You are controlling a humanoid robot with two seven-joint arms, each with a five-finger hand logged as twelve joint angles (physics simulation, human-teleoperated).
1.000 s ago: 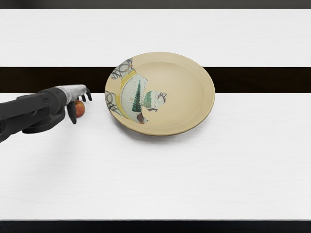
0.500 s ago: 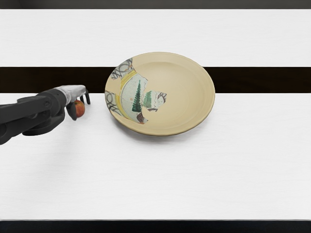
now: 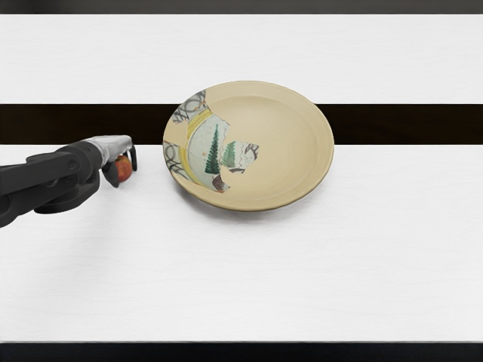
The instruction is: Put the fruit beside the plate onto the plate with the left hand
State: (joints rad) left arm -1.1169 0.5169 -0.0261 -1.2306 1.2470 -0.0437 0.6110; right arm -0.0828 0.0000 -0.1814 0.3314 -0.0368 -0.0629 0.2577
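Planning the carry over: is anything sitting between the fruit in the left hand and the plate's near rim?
Nothing. In the head view, only a bare strip of white table separates the fruit, held in the left hand, from the plate.

The white table (image 3: pixel 249 271) is spreading out under the left hand (image 3: pixel 115 154), and its widest bare part is lying in front of the hand and to its right. A dark band (image 3: pixel 407 124) is running across the view from side to side just behind the hand. Beyond this band, well apart from the hand, a white stripe (image 3: pixel 241 56) is lying. A thin dark strip (image 3: pixel 241 6) is closing the view far behind the hand, and a second dark strip (image 3: pixel 241 352) is running well in front of it.
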